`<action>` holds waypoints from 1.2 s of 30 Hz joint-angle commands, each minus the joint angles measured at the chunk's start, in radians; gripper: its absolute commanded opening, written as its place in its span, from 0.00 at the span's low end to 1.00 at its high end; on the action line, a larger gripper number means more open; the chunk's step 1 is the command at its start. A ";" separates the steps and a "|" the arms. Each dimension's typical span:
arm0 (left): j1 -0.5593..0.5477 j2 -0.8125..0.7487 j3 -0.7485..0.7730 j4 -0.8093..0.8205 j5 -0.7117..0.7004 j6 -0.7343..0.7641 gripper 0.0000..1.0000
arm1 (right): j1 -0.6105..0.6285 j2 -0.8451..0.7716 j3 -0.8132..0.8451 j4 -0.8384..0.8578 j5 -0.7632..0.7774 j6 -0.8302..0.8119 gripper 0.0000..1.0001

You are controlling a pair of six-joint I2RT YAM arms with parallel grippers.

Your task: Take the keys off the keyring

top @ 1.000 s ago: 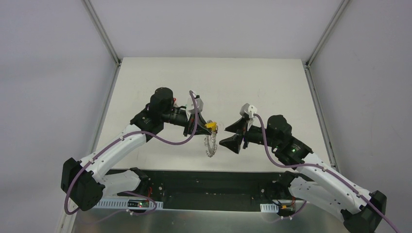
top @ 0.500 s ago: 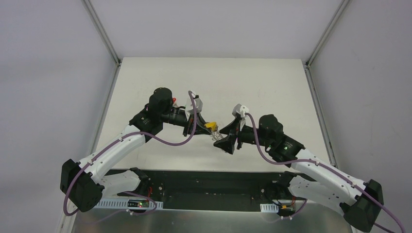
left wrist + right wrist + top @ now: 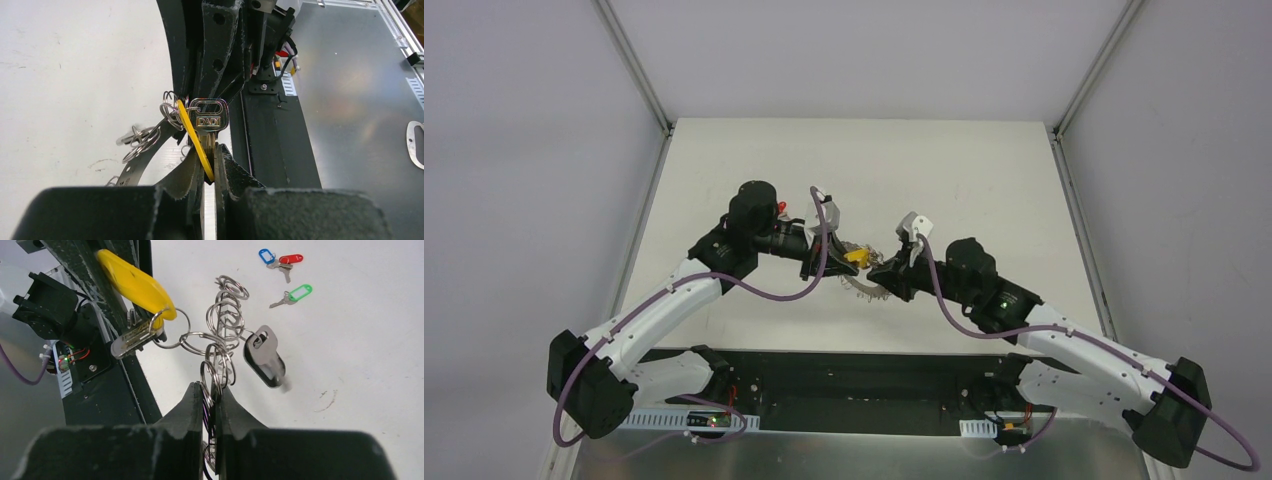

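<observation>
My left gripper [image 3: 212, 157] [image 3: 837, 262] is shut on a silver key [image 3: 209, 120] with a yellow tag [image 3: 192, 137] [image 3: 135, 285] [image 3: 856, 258]. That key hangs by a small wire loop on the keyring [image 3: 145, 160] [image 3: 222, 335] [image 3: 864, 287], held in the air between both arms. My right gripper [image 3: 214, 390] [image 3: 881, 274] is shut on the keyring's edge loops. A black-headed key [image 3: 265, 357] dangles from the ring. Keys with blue [image 3: 265, 255], red [image 3: 291, 259] and green [image 3: 300, 292] tags lie loose on the table.
The white table [image 3: 964, 180] runs back to grey walls with metal rails on both sides. Below the grippers lies the black base strip [image 3: 854, 375] with wiring, and a bare metal sheet [image 3: 360, 100] beyond it.
My right gripper moved left to the hanging keyring and shut on it. The ring swung up from hanging straight down. The left gripper stayed put, still gripping the yellow-tagged key.
</observation>
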State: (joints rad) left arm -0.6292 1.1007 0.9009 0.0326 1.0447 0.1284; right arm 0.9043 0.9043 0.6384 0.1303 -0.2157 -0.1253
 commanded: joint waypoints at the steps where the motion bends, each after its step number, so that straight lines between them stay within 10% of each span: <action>1: -0.009 -0.040 0.026 0.052 0.023 0.028 0.00 | 0.006 -0.072 0.023 0.033 0.052 -0.092 0.00; 8: -0.009 -0.036 0.027 0.052 0.008 0.026 0.00 | 0.009 -0.119 0.073 -0.100 0.092 -0.372 0.00; 18: -0.009 -0.058 -0.005 0.097 -0.033 0.002 0.67 | 0.011 -0.074 0.183 -0.158 0.058 -0.679 0.00; 36: -0.009 -0.058 -0.017 0.112 -0.154 -0.023 0.73 | 0.012 0.018 0.318 -0.179 0.029 -0.958 0.00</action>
State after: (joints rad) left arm -0.6296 1.0595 0.8993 0.0891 0.9146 0.1165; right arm 0.9112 0.9127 0.8738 -0.1162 -0.1680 -0.9882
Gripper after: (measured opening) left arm 0.728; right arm 0.134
